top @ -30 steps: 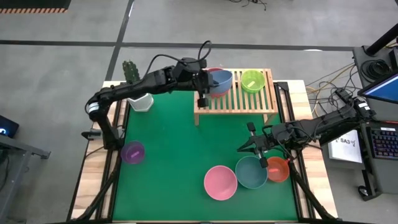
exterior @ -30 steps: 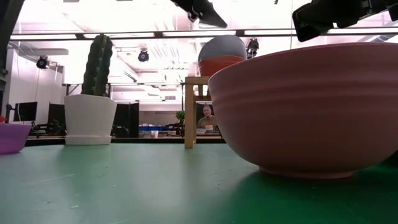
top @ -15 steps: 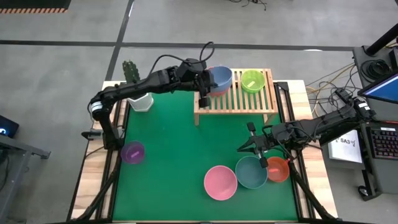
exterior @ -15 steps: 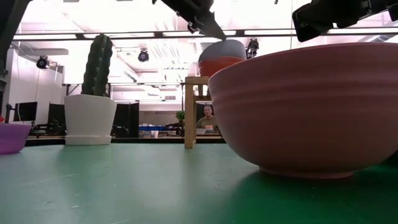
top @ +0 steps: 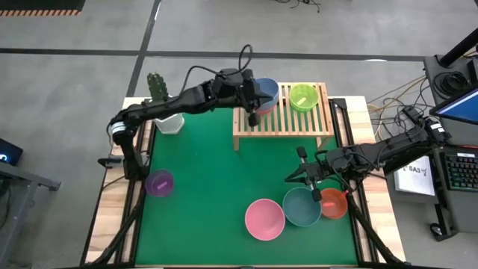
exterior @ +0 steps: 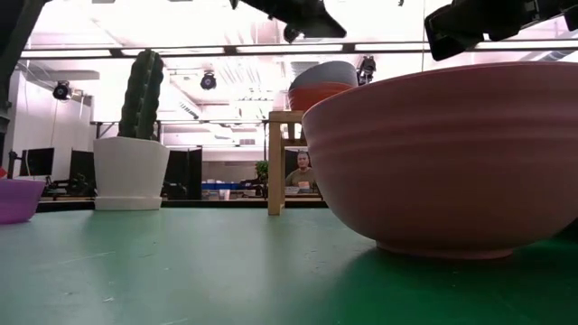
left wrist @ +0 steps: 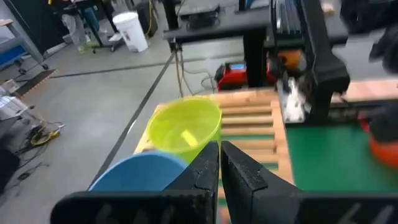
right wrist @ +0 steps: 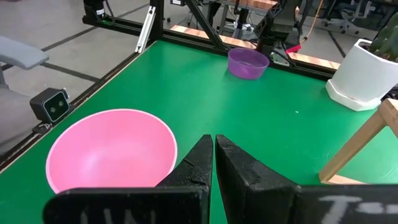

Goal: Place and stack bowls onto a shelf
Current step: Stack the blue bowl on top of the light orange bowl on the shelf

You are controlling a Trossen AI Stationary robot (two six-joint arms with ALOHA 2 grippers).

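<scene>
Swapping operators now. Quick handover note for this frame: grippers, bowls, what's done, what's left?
Left gripper: shut, empty, over the shelf beside the blue bowl.
Right gripper: shut, empty, waiting at the table's right near the teal bowl.
Done: blue bowl stacked on a red-pink bowl at the shelf's left; yellow-green bowl at its right.
Left: pink bowl, teal bowl, red-orange bowl and purple bowl are on the green mat.
</scene>
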